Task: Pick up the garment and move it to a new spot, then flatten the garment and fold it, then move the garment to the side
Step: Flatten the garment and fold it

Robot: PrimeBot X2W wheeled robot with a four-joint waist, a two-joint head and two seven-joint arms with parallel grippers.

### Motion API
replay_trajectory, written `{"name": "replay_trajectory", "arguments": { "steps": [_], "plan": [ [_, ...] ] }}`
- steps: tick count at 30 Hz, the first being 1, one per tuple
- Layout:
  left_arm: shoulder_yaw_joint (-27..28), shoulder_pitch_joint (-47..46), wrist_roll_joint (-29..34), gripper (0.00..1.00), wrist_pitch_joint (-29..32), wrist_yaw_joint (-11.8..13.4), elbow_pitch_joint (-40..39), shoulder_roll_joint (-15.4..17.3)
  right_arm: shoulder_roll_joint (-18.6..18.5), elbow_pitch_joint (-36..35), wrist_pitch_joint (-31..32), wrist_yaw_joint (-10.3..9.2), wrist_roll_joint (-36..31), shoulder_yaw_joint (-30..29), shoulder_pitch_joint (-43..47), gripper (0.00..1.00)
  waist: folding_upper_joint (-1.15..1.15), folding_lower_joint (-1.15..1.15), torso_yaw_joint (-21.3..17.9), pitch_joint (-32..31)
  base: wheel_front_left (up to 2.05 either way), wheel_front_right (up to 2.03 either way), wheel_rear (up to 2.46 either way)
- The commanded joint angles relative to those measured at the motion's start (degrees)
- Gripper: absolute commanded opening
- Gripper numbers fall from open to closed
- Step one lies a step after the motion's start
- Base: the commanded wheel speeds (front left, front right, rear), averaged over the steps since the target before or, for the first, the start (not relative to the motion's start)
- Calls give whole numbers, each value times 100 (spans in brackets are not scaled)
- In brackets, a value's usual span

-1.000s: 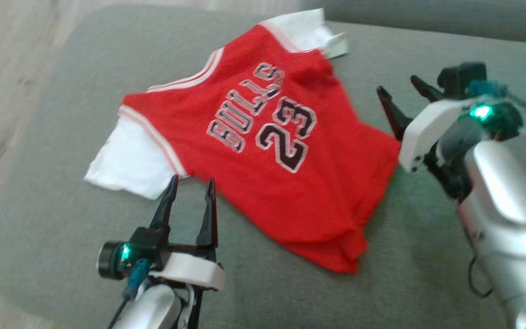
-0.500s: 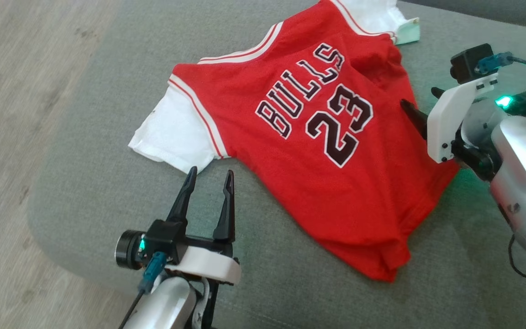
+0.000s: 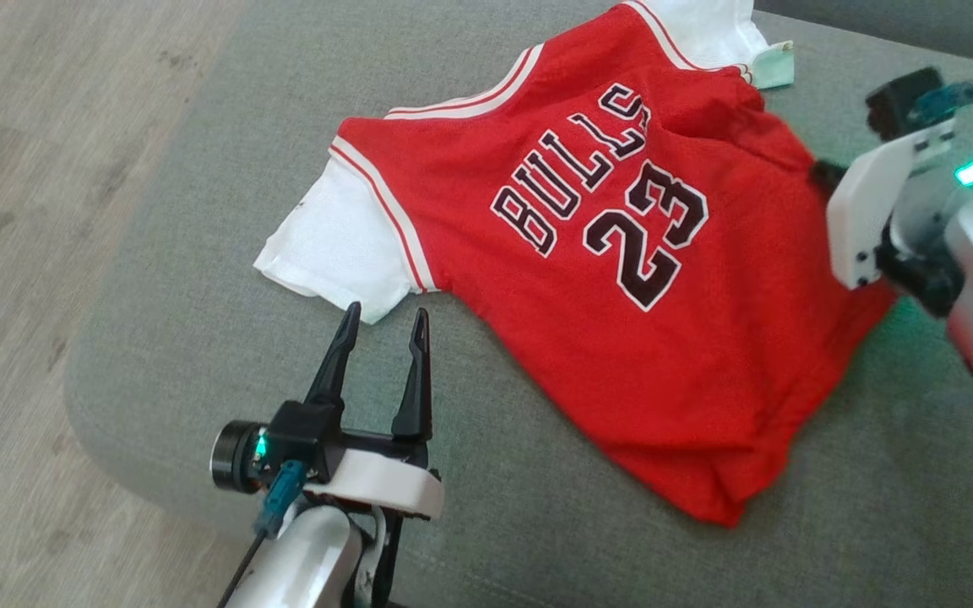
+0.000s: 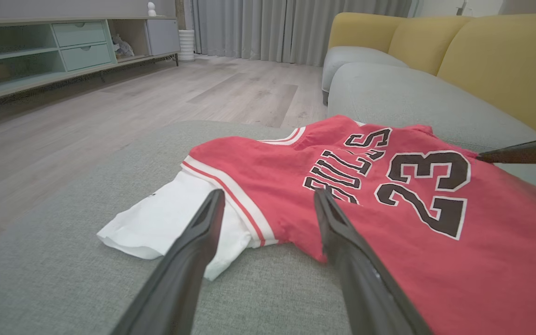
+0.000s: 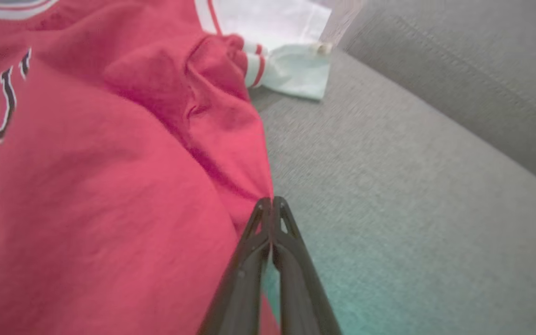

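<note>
While the garment [image 3: 605,295], a red jersey lettered BULLS 23 with white sleeves, is lying printed side up on the grey seat cushion [image 3: 157,295], both arms are positioned at its edges. The jersey is occupying the middle and right of the cushion as the head view shows it. It is spread mostly flat, with creases gathering near the far shoulder and a small fold at the hem corner nearest the robot.

The right gripper [image 5: 271,201] is reaching in at the garment's right-hand side edge. In the right wrist view its two fingers are pressing tip to tip. The red fabric edge is drawing up into a ridge that ends exactly at the tips, so the jaws are pinching the cloth. In the head view the white mount [image 3: 867,211] is covering most of the fingers.

The left gripper [image 3: 387,311] is hovering over bare cushion just beside the near white sleeve [image 3: 326,253], clear of the fabric. Its fingers are standing wide apart and pointing toward the sleeve's lower corner.

At the top of the head view the far sleeve [image 3: 706,34] is lying with a pale green tag [image 3: 778,66] beside it. Along the cushion's left side the wooden floor [image 3: 30,169] is running. In the left wrist view yellow backrests [image 4: 482,60] are rising behind the seat.
</note>
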Motion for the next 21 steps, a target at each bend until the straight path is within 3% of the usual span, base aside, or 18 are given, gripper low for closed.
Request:
{"name": "replay_trajectory", "arguments": {
  "steps": [1, 7, 13, 14, 15, 18, 21],
  "plan": [
    [242, -108, 70, 100, -70, -32, -128, 9, -78, -67, -111, -4, 31, 40, -254, 0, 0, 0, -4, -15, 0, 0, 0],
    [300, -94, 141, 100, -70, -103, -127, -78, -325, 224, -300, -4, -148, 245, -769, 0, 0, 0, 36, 28, 0, 0, 0],
    [352, -93, 193, 100, -70, -196, -121, -162, -745, 654, -685, -4, -787, 550, -1487, 0, 0, 0, 162, 146, 0, 0, 0],
    [361, -89, 203, 100, -70, -208, -118, -174, -802, 768, -881, -4, -986, 569, -1631, 81, 0, 0, 179, 158, 0, 0, 0],
    [371, -87, 213, 100, -70, -219, -113, -185, -836, 929, -1069, -4, -1169, 543, -1766, 100, 0, 0, 192, 165, 0, 0, 0],
    [417, -79, 243, 100, -70, -232, -89, -210, -758, 1443, -1732, -4, -1641, 290, -2080, 100, 0, 0, 175, 148, 0, 0, 0],
    [497, -72, 290, 100, -70, -239, -77, -215, -407, 1842, -2405, -4, -1836, -75, -2073, 100, 0, 0, 53, 29, 0, 0, 0]
  ]
}}
